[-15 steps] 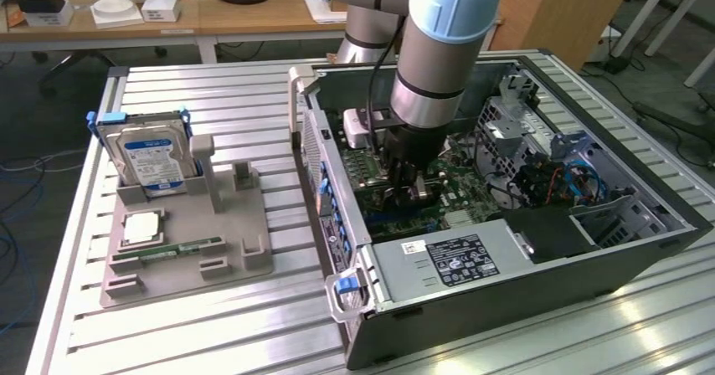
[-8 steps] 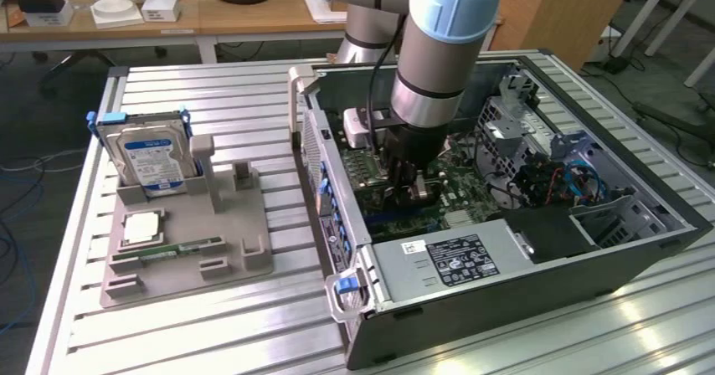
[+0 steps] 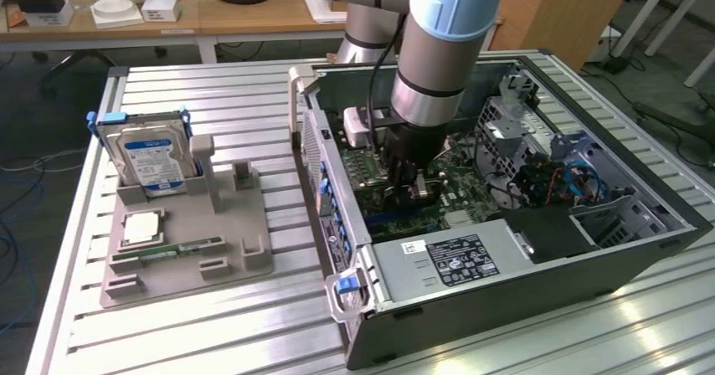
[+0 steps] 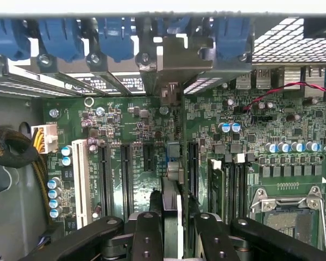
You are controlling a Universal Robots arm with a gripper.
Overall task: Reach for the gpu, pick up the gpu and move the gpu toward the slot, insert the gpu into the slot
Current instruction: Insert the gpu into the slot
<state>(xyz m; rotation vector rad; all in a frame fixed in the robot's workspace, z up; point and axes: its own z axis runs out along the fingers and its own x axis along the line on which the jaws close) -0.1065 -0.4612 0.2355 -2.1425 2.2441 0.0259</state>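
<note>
In the wrist view the gpu is seen edge-on, a thin card running from between my fingers toward the case's rear wall. Its silver end bracket stands at the rear openings under the blue clips. My gripper is shut on the card, a black finger on each side. The card stands over the green motherboard between a short black slot and a long black slot; the slot right beneath it is hidden. In the exterior view my gripper reaches down into the open computer case.
A blue-labelled hard drive stands in a grey fixture at the exterior view's left, with a memory stick lying in front of it. The power supply, the CPU socket and a braided cable bundle crowd the case.
</note>
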